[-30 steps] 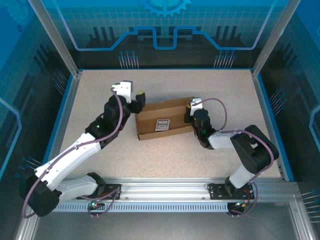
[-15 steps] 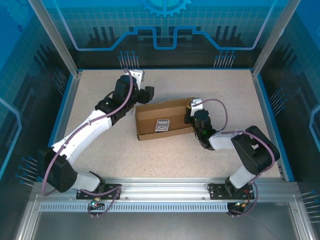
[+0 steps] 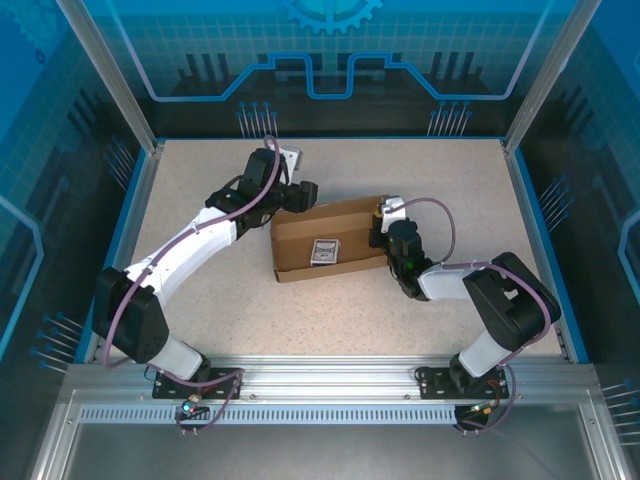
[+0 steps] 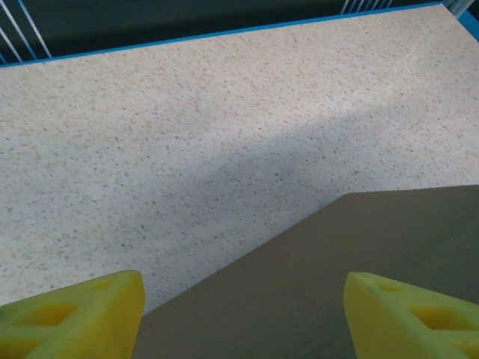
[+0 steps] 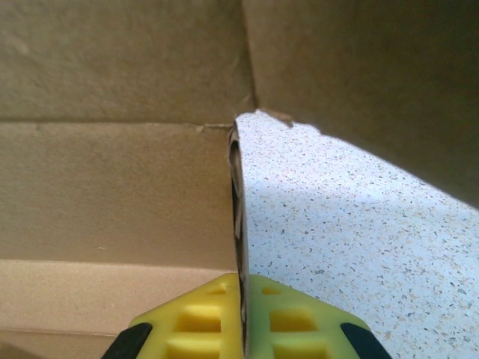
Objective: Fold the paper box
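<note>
The brown paper box (image 3: 325,228) lies in the middle of the table, its back panel standing open. My left gripper (image 3: 300,195) hangs over the box's back left corner, open; its yellow fingertips (image 4: 75,318) straddle the brown panel (image 4: 359,262) from above. My right gripper (image 3: 380,228) is shut on the box's right side wall (image 5: 238,194), the wall's edge pinched between the yellow pads (image 5: 191,318). A small blue-and-white card (image 3: 324,250) lies inside the box.
Speckled table (image 3: 330,300) surrounds the box, bounded by a blue rim (image 3: 120,235) and glass walls. The aluminium rail (image 3: 330,385) with the arm bases runs along the near edge.
My left arm moved down over the box's back left corner. The back panel has stayed as it was. The right gripper kept its hold.
</note>
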`<act>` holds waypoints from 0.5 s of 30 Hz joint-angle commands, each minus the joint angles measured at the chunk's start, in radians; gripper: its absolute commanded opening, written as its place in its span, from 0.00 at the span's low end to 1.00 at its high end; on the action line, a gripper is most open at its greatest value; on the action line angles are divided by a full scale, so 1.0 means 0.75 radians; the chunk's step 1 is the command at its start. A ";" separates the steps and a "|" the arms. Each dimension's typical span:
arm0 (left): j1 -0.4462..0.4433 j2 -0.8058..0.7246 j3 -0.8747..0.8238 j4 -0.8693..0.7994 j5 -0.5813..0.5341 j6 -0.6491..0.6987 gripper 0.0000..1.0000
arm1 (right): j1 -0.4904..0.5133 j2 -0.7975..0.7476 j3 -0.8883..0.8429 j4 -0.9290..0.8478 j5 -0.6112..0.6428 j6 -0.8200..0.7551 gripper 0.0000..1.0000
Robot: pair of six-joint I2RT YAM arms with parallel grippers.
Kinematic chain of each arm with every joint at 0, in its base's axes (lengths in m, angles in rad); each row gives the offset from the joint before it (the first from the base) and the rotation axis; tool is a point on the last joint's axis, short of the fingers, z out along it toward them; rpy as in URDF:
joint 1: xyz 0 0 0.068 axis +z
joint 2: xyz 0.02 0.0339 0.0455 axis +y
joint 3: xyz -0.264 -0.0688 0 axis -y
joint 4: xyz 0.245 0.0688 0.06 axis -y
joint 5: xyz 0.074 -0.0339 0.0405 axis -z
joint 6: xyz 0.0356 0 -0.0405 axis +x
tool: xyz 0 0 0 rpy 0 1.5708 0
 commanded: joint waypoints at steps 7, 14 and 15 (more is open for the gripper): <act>0.008 0.040 0.038 -0.045 0.155 -0.059 0.71 | 0.021 0.027 -0.038 -0.183 -0.018 0.000 0.06; 0.008 0.040 0.021 -0.038 0.195 -0.083 0.70 | 0.022 0.027 -0.042 -0.183 -0.014 0.002 0.06; 0.007 0.037 0.011 -0.031 0.205 -0.092 0.70 | 0.022 0.026 -0.044 -0.183 -0.014 0.003 0.06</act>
